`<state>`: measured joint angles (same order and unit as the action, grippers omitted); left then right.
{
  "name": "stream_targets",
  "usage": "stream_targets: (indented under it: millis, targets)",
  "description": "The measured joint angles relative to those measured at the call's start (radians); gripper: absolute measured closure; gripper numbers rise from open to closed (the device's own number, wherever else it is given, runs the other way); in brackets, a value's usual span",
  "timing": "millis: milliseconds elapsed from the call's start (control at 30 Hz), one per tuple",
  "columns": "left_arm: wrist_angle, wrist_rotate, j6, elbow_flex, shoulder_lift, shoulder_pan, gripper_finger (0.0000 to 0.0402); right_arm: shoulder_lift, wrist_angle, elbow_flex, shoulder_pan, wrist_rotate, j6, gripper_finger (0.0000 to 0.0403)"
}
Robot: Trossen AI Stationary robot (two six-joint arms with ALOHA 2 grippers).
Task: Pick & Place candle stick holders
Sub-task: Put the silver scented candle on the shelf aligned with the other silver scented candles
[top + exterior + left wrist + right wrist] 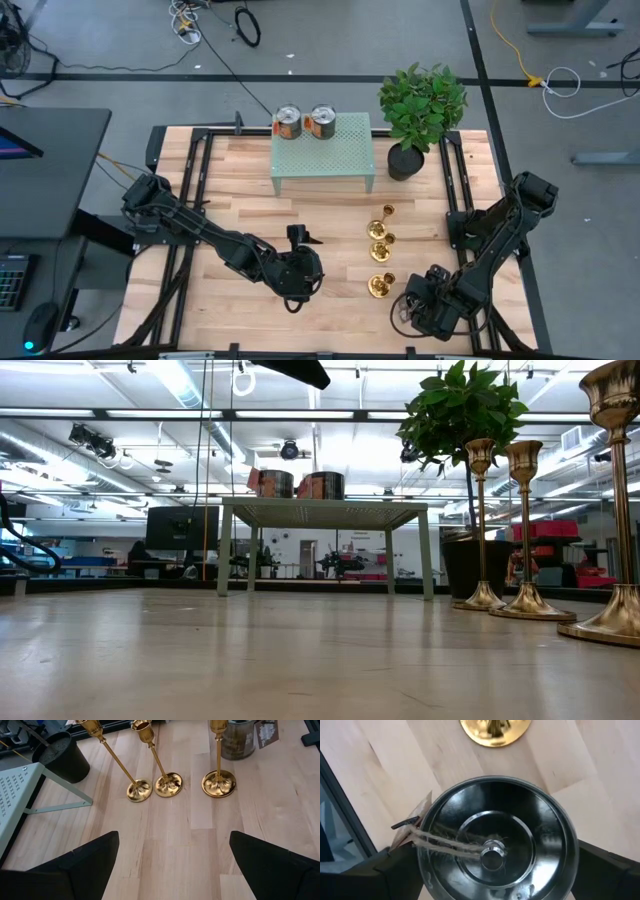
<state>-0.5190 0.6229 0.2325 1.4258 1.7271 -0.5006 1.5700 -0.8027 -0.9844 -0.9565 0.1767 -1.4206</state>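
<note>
Three gold candle stick holders [381, 248] stand upright on their round bases in a row right of the table's middle; the left wrist view shows the bases [168, 785]. My left gripper [305, 245] hovers open left of them, nothing between its fingers [75, 870]. At the near right my right gripper [422, 305] points down, open, over a silver lidded tin [495, 840] with twine and a paper tag [412, 822]. One finger stands on each side of the tin. The nearest holder's base [495, 730] lies just beyond the tin. My right gripper comes at the silver tin from above, its fingers [370, 875] on either side of the tin's round wall, and the tin stands upright on the table. I cannot tell whether the fingers touch the wall.
A mint perforated shelf [320, 150] at the far middle carries two labelled tins [288, 122]. A potted plant [420, 110] stands right of it. Bare wood lies between my left gripper and the holders. Dark frame rails [190, 180] run along the table's left and right sides.
</note>
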Motion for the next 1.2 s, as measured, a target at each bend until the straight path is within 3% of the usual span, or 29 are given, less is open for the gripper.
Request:
stream_targets:
  millis: [200, 1200]
  targets:
    - [0.000, 0.000, 0.000, 0.000, 0.000, 0.000, 0.0012, 0.000, 0.000, 0.000, 0.000, 0.042, 0.015, 0.0003]
    - [0.000, 0.000, 0.000, 0.000, 0.000, 0.000, 0.0012, 0.000, 0.002, 0.000, 0.000, 0.011, 0.040, 0.0011]
